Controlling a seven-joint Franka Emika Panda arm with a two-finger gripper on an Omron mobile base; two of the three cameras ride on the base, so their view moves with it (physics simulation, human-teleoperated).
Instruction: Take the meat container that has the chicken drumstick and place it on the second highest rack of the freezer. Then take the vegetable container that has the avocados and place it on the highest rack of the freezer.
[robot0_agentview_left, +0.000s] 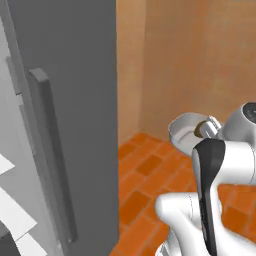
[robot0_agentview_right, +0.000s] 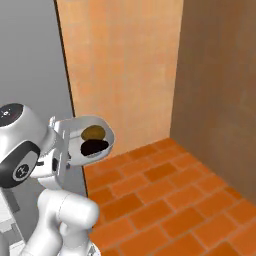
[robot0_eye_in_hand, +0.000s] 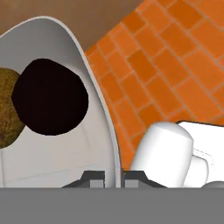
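Observation:
My gripper (robot0_eye_in_hand: 114, 178) is shut on the rim of the vegetable container (robot0_eye_in_hand: 57, 153), a round light-grey bowl held up in the air. Inside it lie the avocados: a near-black one (robot0_eye_in_hand: 50, 97) and a yellowish-brown piece (robot0_eye_in_hand: 6, 109). From the right base view the bowl (robot0_agentview_right: 80, 125) tilts toward the camera, showing both avocados (robot0_agentview_right: 95, 146), beside the hand (robot0_agentview_right: 60, 142). In the left base view the bowl (robot0_agentview_left: 181, 131) hangs right of the freezer door (robot0_agentview_left: 75, 75) with its long bar handle (robot0_agentview_left: 50, 150). White shelves (robot0_agentview_left: 12, 210) show at lower left. The meat container and chicken drumstick are out of view.
Orange brick floor (robot0_agentview_right: 165, 200) spreads below the bowl. Tan and brown walls (robot0_agentview_right: 125, 60) meet in a corner behind it. The arm's white links (robot0_agentview_left: 220, 165) stand close to the grey door edge.

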